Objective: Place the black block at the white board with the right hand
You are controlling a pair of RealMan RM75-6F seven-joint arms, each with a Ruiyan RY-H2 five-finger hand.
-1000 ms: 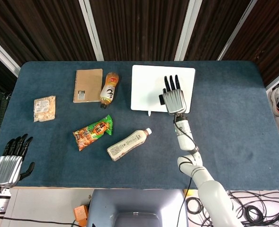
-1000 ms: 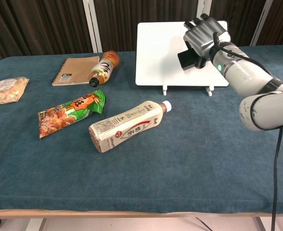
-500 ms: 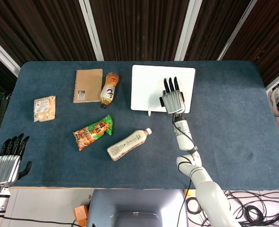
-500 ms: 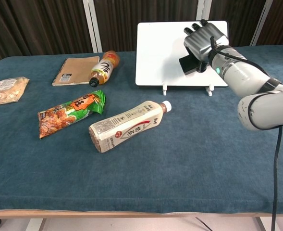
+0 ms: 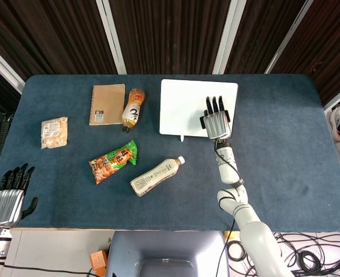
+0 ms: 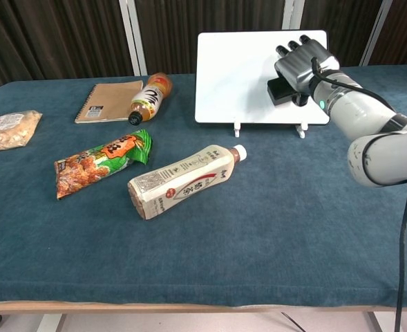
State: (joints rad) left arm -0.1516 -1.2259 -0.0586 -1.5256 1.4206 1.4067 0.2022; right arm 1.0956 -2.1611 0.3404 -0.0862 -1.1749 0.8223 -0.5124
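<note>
Black block (image 6: 283, 92) sits under the palm of the right hand (image 6: 301, 63), held against the front face of the white board (image 6: 239, 69) on its right half, a little above the board's lower edge. In the chest view the block shows as a dark rectangle poking out below and to the left of the silver palm; in the head view only slivers of it show at the left and right edges of the hand (image 5: 216, 120). The right hand grips the block, its dark fingers (image 5: 215, 104) pointing toward the far side of the table and lying over the board's surface. The board stands on two small feet on the blue tablecloth (image 6: 258, 228). The left hand (image 5: 8, 198) hovers over the near left corner of the table, well apart from everything, holding nothing with its fingers spread. Elsewhere on the cloth lie a brown notebook (image 5: 107, 104), a black-capped bottle (image 5: 134, 108) just beside it, a clear packet of snacks (image 5: 54, 132), an orange and green snack bag (image 5: 113, 161), and a white-capped drink bottle (image 5: 156, 176) on its side.
</note>
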